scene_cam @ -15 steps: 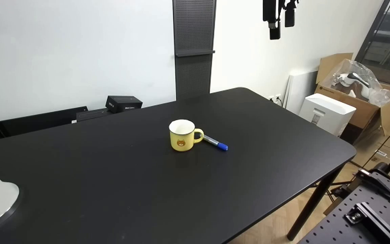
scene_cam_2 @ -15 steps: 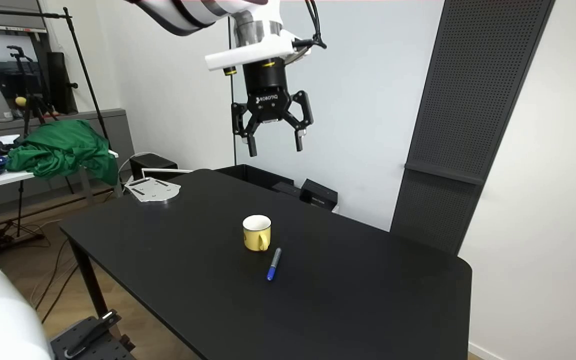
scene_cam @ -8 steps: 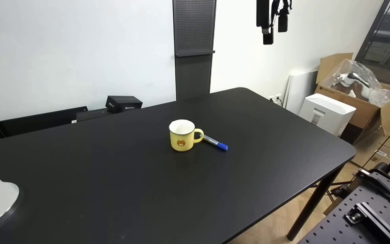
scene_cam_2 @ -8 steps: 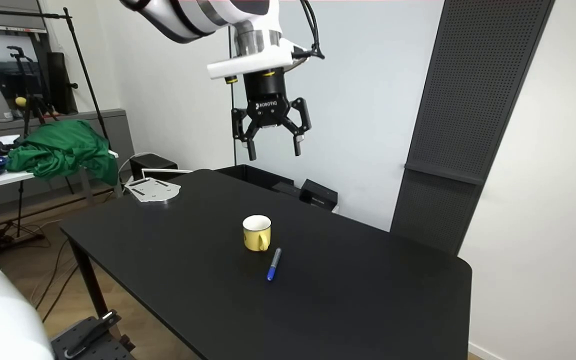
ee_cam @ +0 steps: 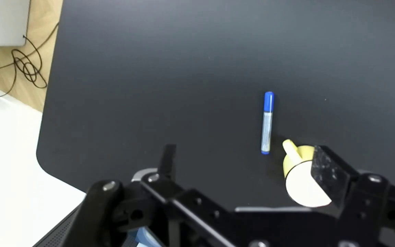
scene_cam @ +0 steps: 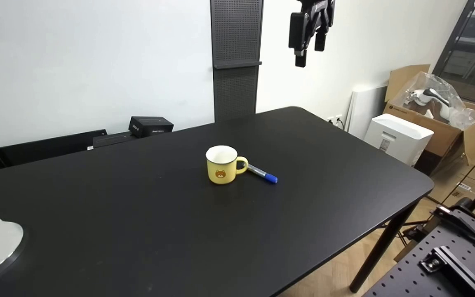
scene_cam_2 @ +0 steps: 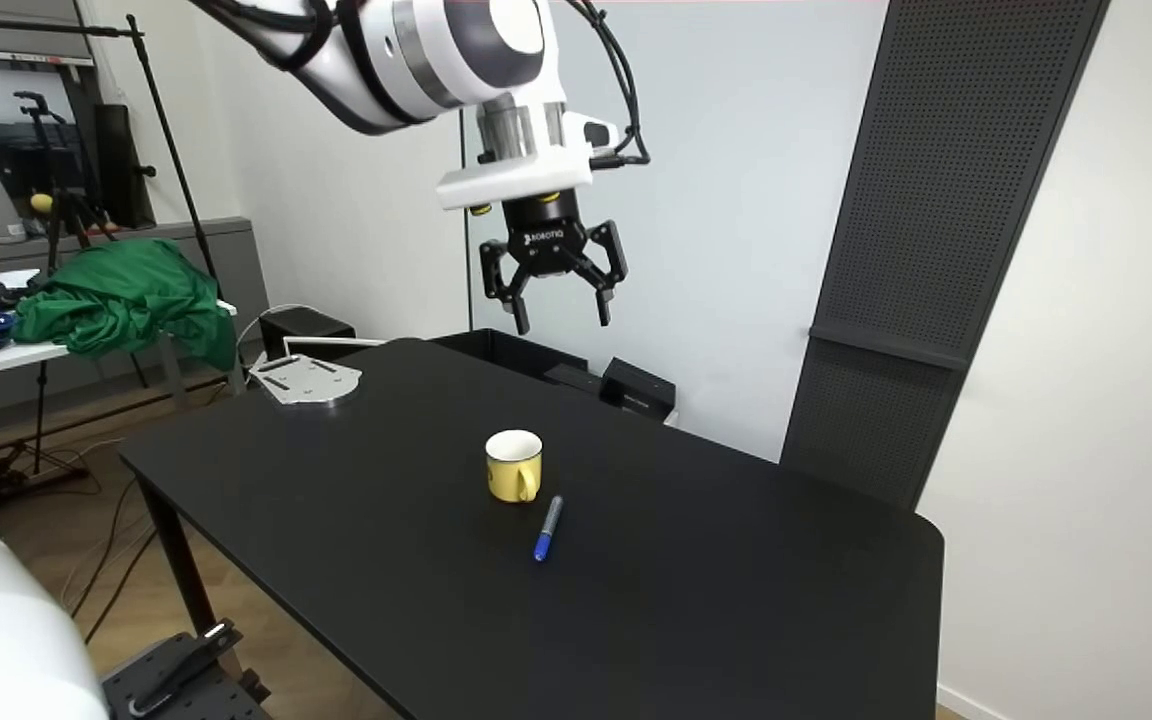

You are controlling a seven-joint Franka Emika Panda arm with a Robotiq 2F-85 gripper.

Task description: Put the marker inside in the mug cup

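The marker [scene_cam: 262, 173] has a silver-grey body and a blue cap. It lies flat on the black table, and it also shows in an exterior view [scene_cam_2: 548, 528] and in the wrist view [ee_cam: 267, 127]. The yellow mug cup [scene_cam: 222, 169] stands upright beside it, white inside, its handle towards the marker; it shows in an exterior view [scene_cam_2: 513, 475] too. In the wrist view my right finger hides part of the mug [ee_cam: 303, 183]. My gripper [scene_cam_2: 563, 321] is open and empty, high above the table, also seen in an exterior view [scene_cam: 310, 57].
The black table [scene_cam: 171, 231] has a rounded corner. A silver metal plate [scene_cam_2: 306, 380] lies at its far end. Black boxes [scene_cam_2: 636, 388] stand behind the table by the wall. A white box [scene_cam: 398, 136] and an open cardboard box [scene_cam: 439, 119] stand off the table.
The arm and open gripper have come lower, moving down and left in an exterior view and down in the other exterior view. The marker and mug have not moved.
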